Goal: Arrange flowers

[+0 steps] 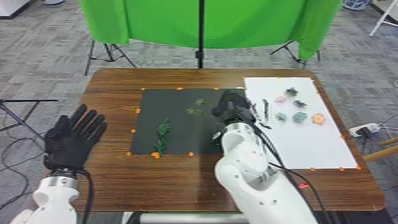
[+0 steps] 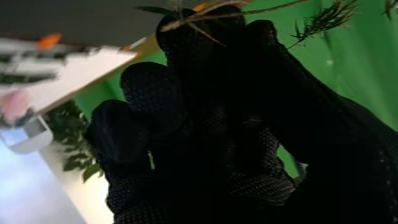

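Note:
In the head view my right hand (image 1: pixel 233 107) is over the right part of the dark mat (image 1: pixel 188 142), pinching a thin green sprig (image 1: pixel 197 106) that spreads out to its left. The right wrist view has the right hand (image 2: pixel 209 115) with the brown stem (image 2: pixel 240 13) crossing at its fingertips and thumb tip. A longer leafy stem (image 1: pixel 163 132) lies on the mat's left part. My left hand (image 1: pixel 73 140) hovers left of the mat, palm down, its fingers straight and spread.
On the white sheet (image 1: pixel 311 147) at the right lie a pink flower (image 1: pixel 282 99), an orange flower (image 1: pixel 318 118), a teal one (image 1: pixel 299 117), several darker pieces and a thin dark stem (image 1: pixel 266 109). Orange markers edge the mat and sheet. A green cloth (image 1: pixel 155 22) hangs behind the table.

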### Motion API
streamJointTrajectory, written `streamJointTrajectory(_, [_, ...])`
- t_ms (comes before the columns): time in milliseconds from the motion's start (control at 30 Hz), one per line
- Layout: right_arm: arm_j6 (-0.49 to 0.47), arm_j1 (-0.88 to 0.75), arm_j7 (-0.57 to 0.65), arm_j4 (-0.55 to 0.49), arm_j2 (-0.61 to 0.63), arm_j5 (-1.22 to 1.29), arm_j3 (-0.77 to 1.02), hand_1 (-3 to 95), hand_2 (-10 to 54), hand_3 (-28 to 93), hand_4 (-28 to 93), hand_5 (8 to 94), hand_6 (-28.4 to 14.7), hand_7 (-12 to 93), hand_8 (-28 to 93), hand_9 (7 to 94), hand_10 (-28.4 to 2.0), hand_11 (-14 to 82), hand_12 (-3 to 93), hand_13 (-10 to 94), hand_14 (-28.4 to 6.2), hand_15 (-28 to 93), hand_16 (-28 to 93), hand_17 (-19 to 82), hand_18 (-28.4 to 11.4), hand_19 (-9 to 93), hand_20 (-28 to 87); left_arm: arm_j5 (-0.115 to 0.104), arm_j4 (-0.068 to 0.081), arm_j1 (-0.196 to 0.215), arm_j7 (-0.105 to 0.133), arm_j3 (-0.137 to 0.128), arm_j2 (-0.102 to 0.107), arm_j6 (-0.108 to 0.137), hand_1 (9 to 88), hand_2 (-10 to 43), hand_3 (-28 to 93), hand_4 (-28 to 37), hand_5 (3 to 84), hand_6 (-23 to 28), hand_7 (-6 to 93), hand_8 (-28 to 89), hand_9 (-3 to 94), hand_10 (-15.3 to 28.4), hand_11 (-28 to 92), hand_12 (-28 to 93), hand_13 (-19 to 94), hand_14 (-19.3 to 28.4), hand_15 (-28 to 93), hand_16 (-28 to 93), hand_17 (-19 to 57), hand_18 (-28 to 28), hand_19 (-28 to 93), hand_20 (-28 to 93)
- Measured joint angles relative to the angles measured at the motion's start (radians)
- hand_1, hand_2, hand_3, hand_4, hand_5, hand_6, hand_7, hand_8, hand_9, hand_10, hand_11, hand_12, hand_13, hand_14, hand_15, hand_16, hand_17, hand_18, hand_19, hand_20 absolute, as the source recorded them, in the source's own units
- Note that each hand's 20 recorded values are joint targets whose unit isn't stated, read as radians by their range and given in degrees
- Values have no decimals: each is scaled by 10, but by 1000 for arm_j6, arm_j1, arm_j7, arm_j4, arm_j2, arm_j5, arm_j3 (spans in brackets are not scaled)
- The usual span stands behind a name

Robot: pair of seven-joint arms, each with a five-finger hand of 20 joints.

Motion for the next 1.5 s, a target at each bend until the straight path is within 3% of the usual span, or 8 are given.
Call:
streamJointTrajectory(167, [-105, -6, 22, 14, -50, 9, -9, 495, -95, 832, -191, 775, -39, 390, 160, 821, -164, 213, 430, 656, -158, 716, 328, 378, -284, 932, 609, 0, 17, -35, -8, 22, 20, 0, 272, 137, 782, -283, 417, 114, 67, -82, 346, 170, 183, 89, 261, 177, 350, -78, -84, 163, 407, 131])
streamJointTrajectory(300, [-232, -22, 41, 2, -73, 23, -22, 465, -95, 791, -195, 731, -50, 406, 151, 756, -189, 330, 324, 641, -172, 751, 253, 376, -284, 932, 617, 0, 20, -53, -24, 25, 29, 0, 269, 134, 782, -283, 417, 114, 66, -82, 346, 170, 184, 88, 261, 177, 350, -79, -84, 163, 407, 131])
streamJointTrajectory(367, [-235, -31, 49, -1, -79, 32, -35, 445, -95, 777, -209, 690, -58, 420, 135, 720, -205, 386, 251, 630, -176, 756, 240, 373, -284, 932, 618, 1, 22, -61, -30, 30, 32, 0, 260, 127, 784, -283, 416, 114, 66, -81, 346, 170, 184, 88, 260, 177, 349, -79, -84, 163, 406, 131])
streamJointTrajectory(533, [-200, -47, 55, -9, -85, 46, -62, 381, -95, 810, -227, 619, -86, 416, 91, 673, -228, 423, 236, 598, -193, 765, 232, 373, -284, 932, 620, 1, 28, -75, -38, 43, 38, -1, 256, 121, 783, -283, 415, 113, 65, -81, 345, 171, 180, 88, 261, 176, 347, -78, -84, 163, 404, 131])
streamJointTrajectory(733, [-194, -52, 56, -30, -84, 61, -67, 347, -95, 822, -218, 611, -103, 429, -127, 646, -239, 449, 236, 582, -202, 776, 214, 373, -284, 932, 619, 0, 28, -75, -36, 45, 38, -1, 255, 109, 781, -283, 414, 114, 64, -80, 345, 170, 179, 89, 261, 177, 345, -76, -83, 162, 401, 130])
streamJointTrajectory(1167, [-200, -60, 28, -126, -11, 102, -63, 332, -65, 807, -201, 690, -97, 279, -119, 685, -238, 367, 219, 581, -210, 751, 214, 370, -284, 932, 607, -1, 16, -28, 2, 22, 19, -2, 259, 117, 775, -283, 416, 115, 66, -80, 347, 170, 182, 90, 262, 177, 347, -76, -84, 163, 403, 134])
streamJointTrajectory(1233, [-204, -66, 23, -131, 3, 114, -56, 334, -60, 810, -197, 707, -95, 255, -118, 685, -241, 299, 194, 564, -216, 725, 202, 366, -284, 932, 594, -1, 15, -18, 4, 18, 16, -2, 259, 120, 775, -283, 416, 114, 66, -81, 347, 170, 183, 90, 262, 177, 347, -76, -84, 163, 404, 134])
streamJointTrajectory(1500, [-217, -87, 19, -105, 4, 114, -55, 333, -51, 810, -199, 740, -98, 161, -112, 682, -244, 255, 184, 553, -218, 709, 191, 357, -284, 932, 571, 0, 15, -19, 0, 19, 14, -3, 258, 123, 775, -283, 416, 114, 67, -81, 347, 170, 184, 89, 262, 177, 347, -77, -84, 163, 403, 134])
